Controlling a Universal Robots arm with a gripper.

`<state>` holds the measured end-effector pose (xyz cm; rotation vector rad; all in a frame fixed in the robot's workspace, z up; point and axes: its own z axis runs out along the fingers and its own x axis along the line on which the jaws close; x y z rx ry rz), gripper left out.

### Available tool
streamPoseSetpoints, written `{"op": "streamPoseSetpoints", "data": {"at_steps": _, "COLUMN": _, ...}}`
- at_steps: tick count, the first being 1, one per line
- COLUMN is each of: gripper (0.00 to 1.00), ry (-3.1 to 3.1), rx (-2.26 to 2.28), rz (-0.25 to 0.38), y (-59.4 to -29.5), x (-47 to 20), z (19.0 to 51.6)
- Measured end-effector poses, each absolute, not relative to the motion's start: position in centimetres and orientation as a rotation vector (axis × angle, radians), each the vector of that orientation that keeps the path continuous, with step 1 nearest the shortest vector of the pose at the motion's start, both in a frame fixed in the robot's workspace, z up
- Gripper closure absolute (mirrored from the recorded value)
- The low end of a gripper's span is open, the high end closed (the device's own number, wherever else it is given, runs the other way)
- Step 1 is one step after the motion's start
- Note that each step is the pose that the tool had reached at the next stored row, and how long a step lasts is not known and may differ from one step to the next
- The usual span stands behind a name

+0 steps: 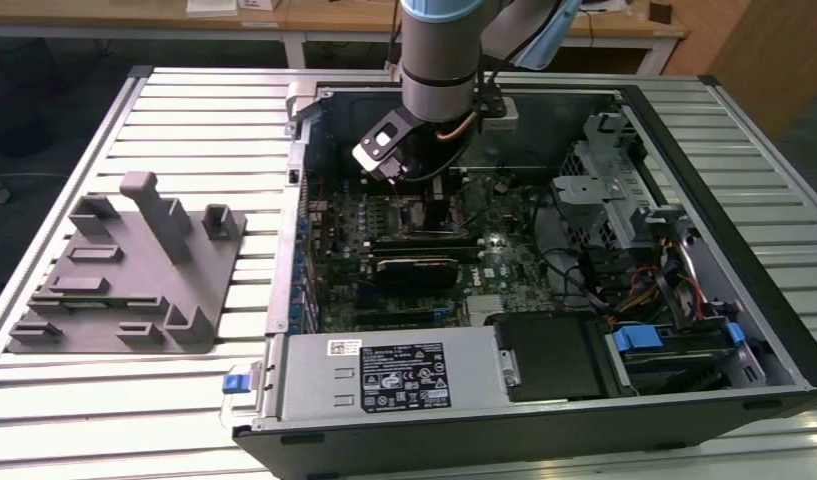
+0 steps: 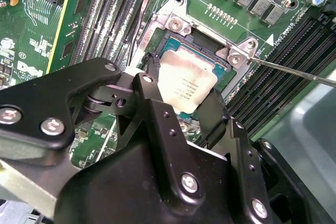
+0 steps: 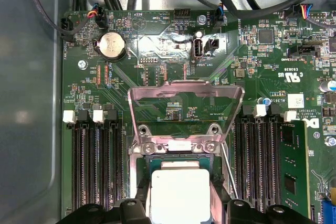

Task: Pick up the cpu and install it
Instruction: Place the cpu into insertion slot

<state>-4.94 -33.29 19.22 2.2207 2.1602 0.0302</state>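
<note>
Item: the cpu [image 2: 187,83], a small flat square chip with a pale metal top. Location: at the open socket [image 2: 169,24] on the motherboard [image 3: 157,77], inside the computer case [image 1: 582,430]; it lies level with the socket, and whether it is fully seated cannot be told. Gripper [image 2: 181,92]: the fingers [image 2: 151,65] are set at two opposite edges of the chip and are still closing on it. Handling, as judged: light and rigid, but fragile on the underside and at the socket contacts. The smooth lid is likely slippery, so hold is best taken on the edges, with the chip kept flat. Views: in the second wrist view the finger position at the chip's edge and the thin retention lever [image 2: 294,72] lying out to one side are shown. In the first wrist view the load plate [image 3: 186,95] is seen raised clear of the chip. In the exterior view the arm [image 1: 435,70] is placed within the case, and a grey fixture [image 1: 128,270] is seen on the slatted table [image 1: 61,400] at the exterior view's left.
</note>
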Motion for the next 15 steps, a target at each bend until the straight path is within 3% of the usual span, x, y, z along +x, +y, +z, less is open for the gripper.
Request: {"op": "streamPoseSetpoints", "data": {"at_steps": 15, "gripper": 0.40, "ry": 2.160, "rx": 2.221, "rz": 0.030, "y": -33.29, "x": -4.94, "z": 19.30}}
